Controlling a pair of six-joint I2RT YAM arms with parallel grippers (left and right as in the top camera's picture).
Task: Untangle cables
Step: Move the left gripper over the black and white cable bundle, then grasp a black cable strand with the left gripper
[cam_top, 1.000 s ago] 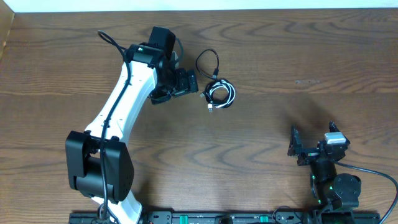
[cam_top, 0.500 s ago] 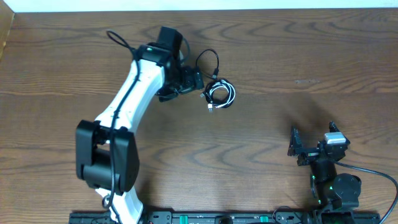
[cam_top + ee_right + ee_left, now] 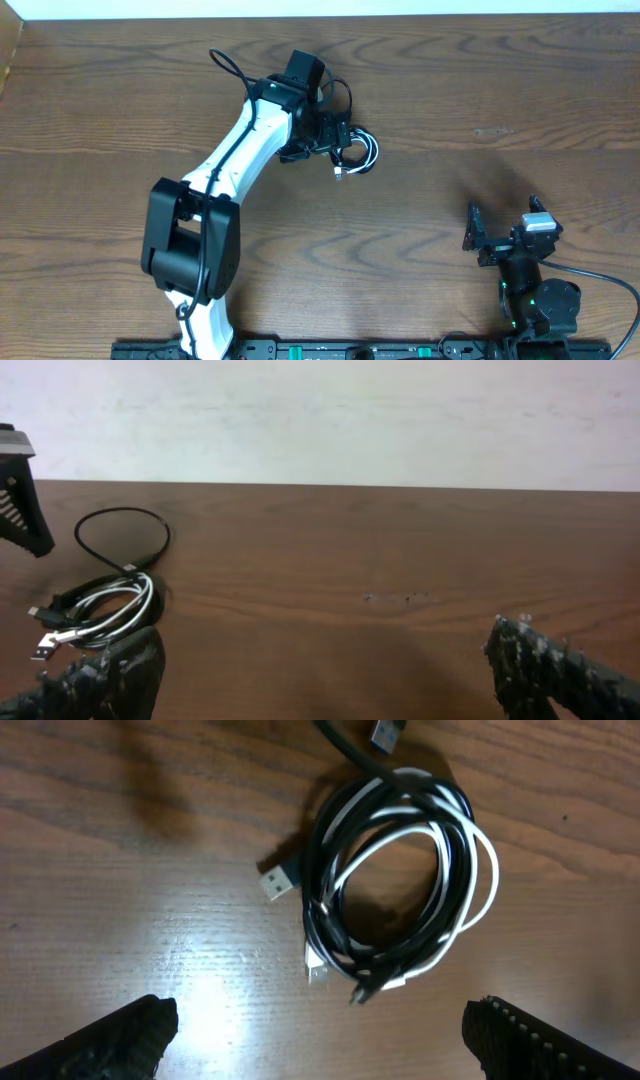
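In the overhead view the cables [image 3: 358, 150] lay wound into one coil on the table [image 3: 500, 90]. The left gripper [image 3: 338, 135] was at the coil's left edge with its jaws wide. The right gripper [image 3: 503, 210], equally wide and empty, was well apart from it. A second before, the left gripper was further left.

In the left wrist view the coil [image 3: 325, 910] lay just ahead, between the fingers [image 3: 130, 1035]. Its long axis pointed away from them.

In the right wrist view the cables [image 3: 110, 610] lay far left.
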